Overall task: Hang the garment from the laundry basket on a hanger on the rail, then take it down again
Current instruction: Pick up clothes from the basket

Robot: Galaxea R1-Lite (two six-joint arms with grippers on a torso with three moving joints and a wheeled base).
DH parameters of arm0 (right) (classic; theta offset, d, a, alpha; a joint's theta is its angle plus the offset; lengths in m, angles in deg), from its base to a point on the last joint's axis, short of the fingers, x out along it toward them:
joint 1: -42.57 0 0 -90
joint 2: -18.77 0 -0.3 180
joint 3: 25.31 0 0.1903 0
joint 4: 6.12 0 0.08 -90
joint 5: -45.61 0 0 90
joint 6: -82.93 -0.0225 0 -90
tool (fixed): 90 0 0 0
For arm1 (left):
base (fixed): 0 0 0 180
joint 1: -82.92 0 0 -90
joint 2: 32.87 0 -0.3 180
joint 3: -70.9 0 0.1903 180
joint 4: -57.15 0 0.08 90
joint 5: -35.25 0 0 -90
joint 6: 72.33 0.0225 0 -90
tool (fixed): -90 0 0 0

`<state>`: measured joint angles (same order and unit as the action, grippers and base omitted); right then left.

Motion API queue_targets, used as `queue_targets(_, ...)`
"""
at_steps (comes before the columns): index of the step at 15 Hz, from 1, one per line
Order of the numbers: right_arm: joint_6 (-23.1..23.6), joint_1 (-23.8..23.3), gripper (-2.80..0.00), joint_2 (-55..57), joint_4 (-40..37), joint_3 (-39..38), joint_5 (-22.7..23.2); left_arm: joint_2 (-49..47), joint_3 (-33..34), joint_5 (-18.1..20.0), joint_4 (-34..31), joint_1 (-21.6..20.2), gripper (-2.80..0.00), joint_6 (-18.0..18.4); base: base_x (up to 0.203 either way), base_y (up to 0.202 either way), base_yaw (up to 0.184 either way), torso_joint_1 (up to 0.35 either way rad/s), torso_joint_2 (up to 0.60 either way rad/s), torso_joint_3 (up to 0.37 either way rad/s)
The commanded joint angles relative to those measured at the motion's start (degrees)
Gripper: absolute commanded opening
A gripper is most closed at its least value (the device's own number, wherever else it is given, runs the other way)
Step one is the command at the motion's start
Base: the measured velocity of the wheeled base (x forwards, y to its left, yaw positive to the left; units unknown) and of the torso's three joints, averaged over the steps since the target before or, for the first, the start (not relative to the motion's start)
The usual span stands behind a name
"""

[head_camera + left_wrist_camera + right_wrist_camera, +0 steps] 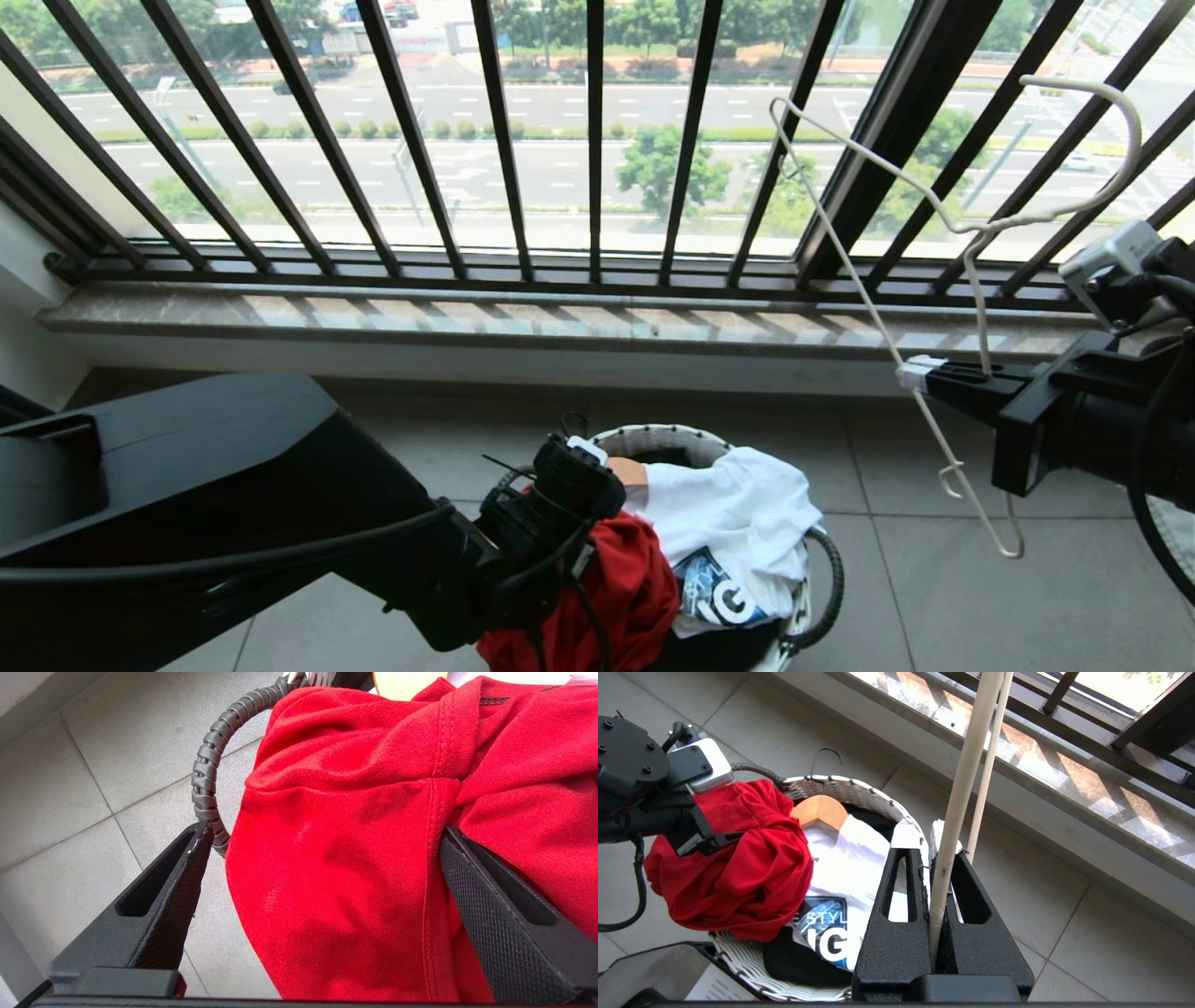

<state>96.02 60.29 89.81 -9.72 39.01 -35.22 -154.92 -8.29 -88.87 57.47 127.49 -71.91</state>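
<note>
The red garment point(625, 588) lies bunched on the near left side of the laundry basket point(653, 434) and spills over its rim. My left gripper point(325, 829) reaches down at it, open, with its jaws wide on either side of a fold of the red garment point(350, 858). One finger touches the cloth by a seam and the other stands beside the basket's handle. To the right my right gripper point(920, 373) is shut on the thin cream-white hanger point(878, 308) and holds it up in the air, hook upward. The rail is out of view.
A white T-shirt with a blue-black print point(738, 523), a wooden hanger point(819, 809) and a black garment point(803, 961) also lie in the basket. The dark railing of vertical bars point(597, 140) and a stone ledge point(560, 322) stand behind it. Grey floor tiles point(980, 597) surround it.
</note>
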Motion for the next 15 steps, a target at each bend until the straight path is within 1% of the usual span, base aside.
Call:
queue_targets(1,0.09,0.03,-2.8,0.07,0.1,0.01,0.06,-2.13,-0.42,-2.05,2.69,-0.27,0.0,0.21,0.0,0.0,0.0,0.0,0.0,0.0)
queue_targets(3,0.09,0.03,-2.8,0.16,0.19,0.01,0.06,-2.76,-0.15,-3.36,7.57,-0.19,0.0,1.39,0.0,0.0,0.0,0.0,0.0,0.0)
queue_targets(6,0.09,0.03,-2.8,0.16,0.19,0.01,0.06,-1.81,0.89,-3.45,7.56,-0.18,0.0,2.74,0.0,0.0,0.0,0.0,0.0,0.0)
queue_targets(11,0.09,0.03,-2.8,0.07,0.1,0.01,0.06,-1.35,1.76,-2.71,7.8,1.65,0.0,1.78,0.0,0.0,0.0,0.0,0.0,0.0)
queue_targets(15,0.09,0.03,-2.8,0.16,0.17,0.07,0.06,-3.72,1.83,-2.97,7.93,2.03,0.0,1.74,0.0,0.0,0.0,0.0,0.0,0.0)
